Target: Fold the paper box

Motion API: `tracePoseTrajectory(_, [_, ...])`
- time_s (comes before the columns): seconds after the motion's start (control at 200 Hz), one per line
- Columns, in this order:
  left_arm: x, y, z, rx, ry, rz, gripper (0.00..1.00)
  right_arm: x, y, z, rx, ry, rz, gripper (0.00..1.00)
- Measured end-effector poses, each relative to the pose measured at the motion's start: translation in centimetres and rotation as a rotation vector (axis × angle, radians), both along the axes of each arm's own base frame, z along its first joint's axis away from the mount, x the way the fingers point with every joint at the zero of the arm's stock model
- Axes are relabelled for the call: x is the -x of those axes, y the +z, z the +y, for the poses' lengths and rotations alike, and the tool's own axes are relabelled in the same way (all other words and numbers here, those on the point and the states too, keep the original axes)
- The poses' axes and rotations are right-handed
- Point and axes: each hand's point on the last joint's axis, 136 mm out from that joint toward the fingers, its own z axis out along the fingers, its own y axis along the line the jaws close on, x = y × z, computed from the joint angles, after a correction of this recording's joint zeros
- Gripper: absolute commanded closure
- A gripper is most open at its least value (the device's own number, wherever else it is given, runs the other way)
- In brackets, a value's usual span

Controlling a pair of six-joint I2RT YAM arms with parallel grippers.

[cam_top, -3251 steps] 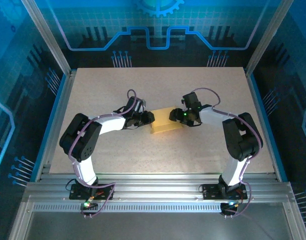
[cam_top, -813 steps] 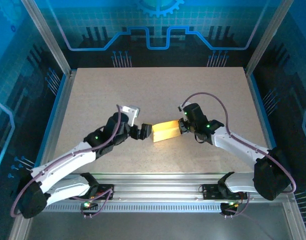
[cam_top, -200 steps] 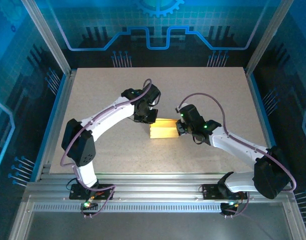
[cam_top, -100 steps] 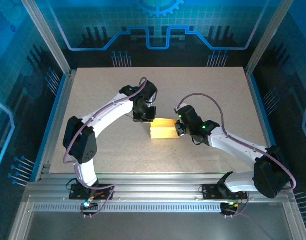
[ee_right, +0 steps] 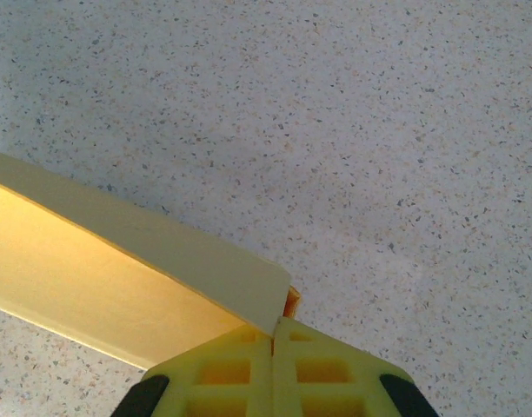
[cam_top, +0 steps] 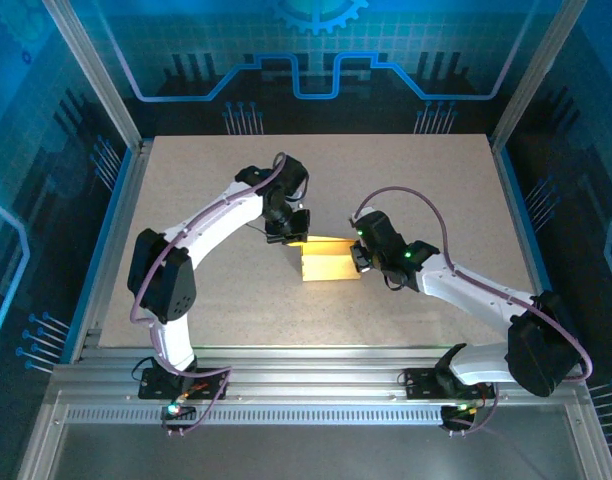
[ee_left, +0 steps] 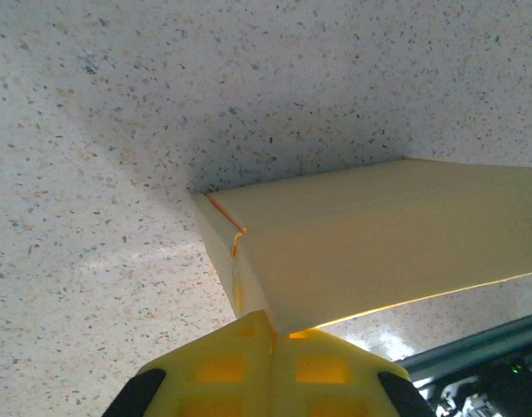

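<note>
The box [cam_top: 329, 262] stands on the worktop [cam_top: 186, 200], which reaches well out from it on every side. It is a pale yellow-tan card shape, long from left to right. Its near face is light yellow, and a bright yellow strip runs along its far top edge.

The left gripper [cam_top: 289, 233] is at the box's far-left corner, its arm coming in from the left of the box. The right gripper [cam_top: 357, 257] is at the box's right end, its arm stretching away low to the right and near side of the box.

In the left wrist view the left gripper [ee_left: 270, 334] has its yellow jaws together, with only a thin seam between them. Their tips touch the box [ee_left: 379, 234] where a narrow end flap meets a broad smooth panel. A shadow lies on the worktop [ee_left: 118, 130] just beyond the box.

In the right wrist view the right gripper [ee_right: 273, 334] also has its jaws together. Their tips sit against the corner of the box [ee_right: 118, 287], where a pale panel tilts over a brighter yellow face. The speckled worktop [ee_right: 379, 130] lies beyond the box.

Whether either pair pinches a sliver of card cannot be told.
</note>
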Motion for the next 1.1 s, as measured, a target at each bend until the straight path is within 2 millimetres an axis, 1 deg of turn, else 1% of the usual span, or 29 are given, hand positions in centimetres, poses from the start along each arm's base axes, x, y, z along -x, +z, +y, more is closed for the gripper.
tracePoseTrajectory(0.195, [-0.1,-0.1,0.0,0.043,0.018,0.028,1.0,0.0,0.0,0.0,0.001,0.001,0.001,1.0])
tracePoseTrajectory(0.31, [-0.4,-0.4,-0.2,0.055,0.045,0.025,1.0,0.2,-0.1,0.0,0.011,0.0,0.002,1.0])
tracePoseTrajectory(0.51, [-1.0,-1.2,-0.5,0.098,0.125,0.016,1.0,1.0,-0.7,0.1,0.052,0.005,0.019,1.0])
tracePoseTrajectory(0.78, [-1.3,-1.1,-0.7,0.116,0.151,0.017,1.0,1.3,-0.8,-0.1,0.078,-0.001,0.003,1.0])
tracePoseTrajectory(0.971, [-1.1,-0.2,-0.8,0.136,0.116,-0.032,1.0,1.5,0.0,-0.2,0.058,0.0,-0.024,1.0])
tracePoseTrajectory(1.101, [-1.5,0.6,-0.8,0.136,0.091,-0.099,1.0,1.5,0.7,0.0,0.049,0.004,-0.05,1.0])
